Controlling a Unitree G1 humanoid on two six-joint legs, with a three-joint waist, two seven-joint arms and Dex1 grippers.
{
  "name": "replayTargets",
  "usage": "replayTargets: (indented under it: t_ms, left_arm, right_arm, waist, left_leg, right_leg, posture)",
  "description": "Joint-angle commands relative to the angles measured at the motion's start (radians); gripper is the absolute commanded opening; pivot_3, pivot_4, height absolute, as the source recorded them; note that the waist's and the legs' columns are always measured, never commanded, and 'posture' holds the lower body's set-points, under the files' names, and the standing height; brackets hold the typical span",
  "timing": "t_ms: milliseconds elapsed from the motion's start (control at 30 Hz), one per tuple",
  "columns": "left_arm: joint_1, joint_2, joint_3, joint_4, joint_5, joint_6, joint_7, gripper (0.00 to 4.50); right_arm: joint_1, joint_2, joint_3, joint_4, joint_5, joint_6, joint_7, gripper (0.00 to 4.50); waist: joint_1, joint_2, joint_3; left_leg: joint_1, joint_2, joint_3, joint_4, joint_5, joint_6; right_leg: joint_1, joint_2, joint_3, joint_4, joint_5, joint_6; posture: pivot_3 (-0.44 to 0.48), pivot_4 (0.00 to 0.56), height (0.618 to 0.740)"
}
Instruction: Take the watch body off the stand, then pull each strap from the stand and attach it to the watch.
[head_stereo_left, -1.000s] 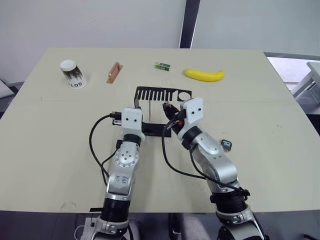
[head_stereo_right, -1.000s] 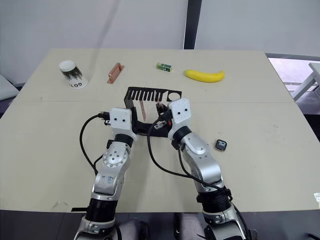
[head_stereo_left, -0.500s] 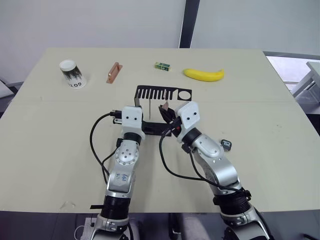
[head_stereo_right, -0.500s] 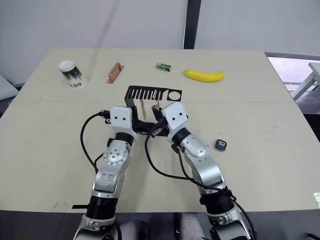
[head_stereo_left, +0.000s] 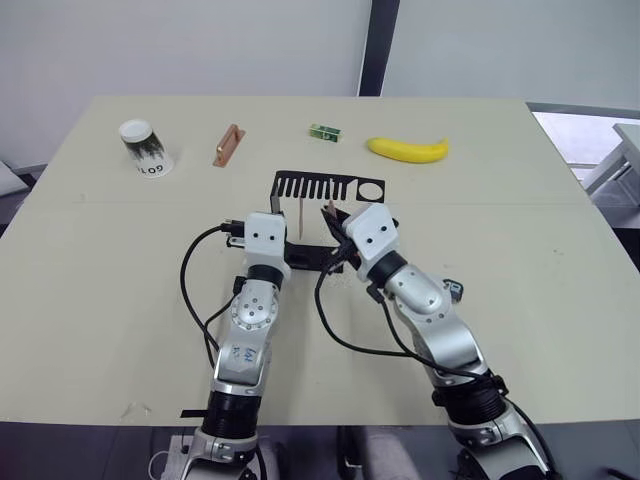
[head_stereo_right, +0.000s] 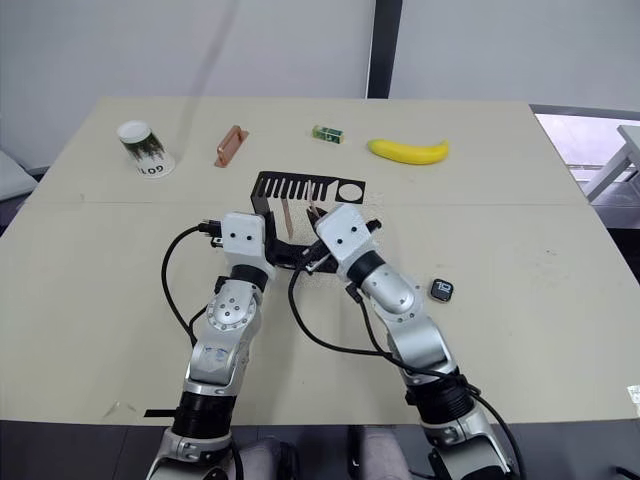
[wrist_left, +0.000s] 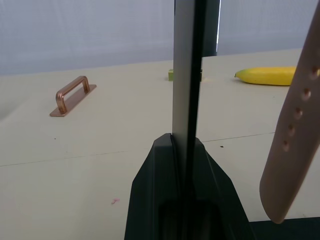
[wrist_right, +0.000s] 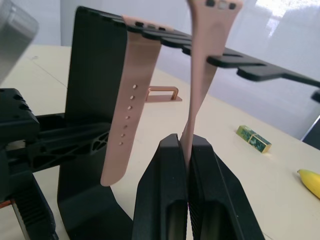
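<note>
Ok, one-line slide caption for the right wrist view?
Right gripper pinches one pink strap hanging from the black stand; second strap hangs alongside.

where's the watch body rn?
The watch body lies flat on the table, off the stand, just to the right of the right arm's forearm in the head views, well clear of both straps.

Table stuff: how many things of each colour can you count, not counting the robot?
Pink: 2, the salmon-pink watch straps
Black: 1, the black metal stand
Dark grey: 1, the small dark-screened watch body
Yellow: 1, the yellow banana
Green: 1, the small green box
Copper: 1, the copper-brown handle
White: 1, the white paper cup
Total: 8
</note>
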Motion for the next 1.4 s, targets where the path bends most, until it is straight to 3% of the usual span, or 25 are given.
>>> replayTargets:
  t_ms: [33,433,533,633,833,1100,1200,1300,1400]
  left_arm:
    - [-0.019,-0.008,-0.012,-0.014,0.003,-0.018,0.000,0.00]
    - [-0.007,-0.019,-0.014,-0.012,-0.038,-0.046,-0.034,0.00]
    - [0.010,-0.010,-0.020,-0.025,-0.032,-0.029,-0.041,0.92]
    - [0.041,0.017,-0.032,-0.062,-0.031,-0.011,-0.077,2.35]
    - [0.142,0.083,-0.050,-0.199,-0.063,0.060,-0.182,2.35]
    - [0.270,0.267,-0.013,-0.363,-0.214,0.104,-0.437,2.35]
    - [0.291,0.351,0.024,-0.387,-0.271,0.075,-0.529,3.19]
    - [0.284,0.430,0.082,-0.380,-0.357,0.059,-0.636,4.48]
    - [0.298,0.495,0.118,-0.396,-0.464,0.082,-0.747,4.48]
  right_arm:
    - [0.025,-0.010,0.000,-0.061,0.020,-0.053,0.037,0.05]
    - [0.162,-0.100,-0.054,-0.136,0.113,-0.116,0.140,0.05]
    - [0.180,-0.117,-0.077,-0.148,0.130,-0.114,0.146,0.00]
    - [0.184,-0.134,-0.096,-0.152,0.148,-0.113,0.158,0.00]
    - [0.181,-0.189,-0.136,-0.144,0.211,-0.106,0.219,0.00]
    - [0.203,-0.251,-0.185,-0.140,0.322,-0.072,0.316,0.00]
    - [0.220,-0.266,-0.198,-0.144,0.357,-0.064,0.342,0.00]
    - [0.237,-0.285,-0.208,-0.148,0.390,-0.050,0.370,0.00]
    - [0.254,-0.310,-0.232,-0.151,0.424,-0.036,0.399,0.00]
  waist:
    - [0.000,0.000,0.000]
    - [0.001,0.000,0.000]
    - [0.001,0.000,0.000]
    - [-0.001,0.000,0.000]
    - [0.000,0.000,0.000]
    - [0.000,0.000,0.000]
    - [0.000,0.000,0.000]
    - [-0.001,0.000,0.000]
    - [0.000,0.000,0.000]
  left_leg:
    - [0.000,0.000,0.000,0.000,0.000,0.000]
    - [0.000,0.000,0.000,0.000,0.000,0.000]
    - [0.000,0.000,0.000,0.000,0.000,0.000]
    - [0.001,0.000,0.000,0.000,0.000,0.000]
    - [0.001,0.000,0.000,0.000,0.000,0.000]
    - [0.001,0.000,0.000,0.000,0.000,0.000]
    - [0.001,0.000,0.000,0.000,0.000,0.000]
    - [0.001,0.000,0.000,0.000,0.000,0.000]
    - [0.001,0.000,0.000,0.000,0.000,0.000]
  right_leg:
    - [0.000,0.000,0.000,0.000,0.000,0.000]
    - [0.000,0.000,0.000,0.000,0.000,0.000]
    - [0.000,0.000,0.000,0.000,0.000,0.000]
    - [0.000,0.000,0.000,0.000,0.000,0.000]
    - [0.000,0.000,0.001,0.001,0.000,0.000]
    - [0.000,0.000,0.001,0.001,0.000,0.000]
    - [0.000,0.000,0.001,0.001,0.000,0.000]
    - [0.000,0.000,0.001,0.001,0.000,0.000]
    - [0.000,0.000,0.001,0.001,0.000,-0.001]
  posture:
    - [0.000,0.150,0.740]
    - [0.000,0.150,0.740]
    - [0.000,0.150,0.740]
    - [0.000,0.150,0.740]
    - [0.000,0.150,0.740]
    - [0.000,0.150,0.740]
    - [0.000,0.150,0.740]
    - [0.000,0.150,0.740]
    - [0.000,0.150,0.740]
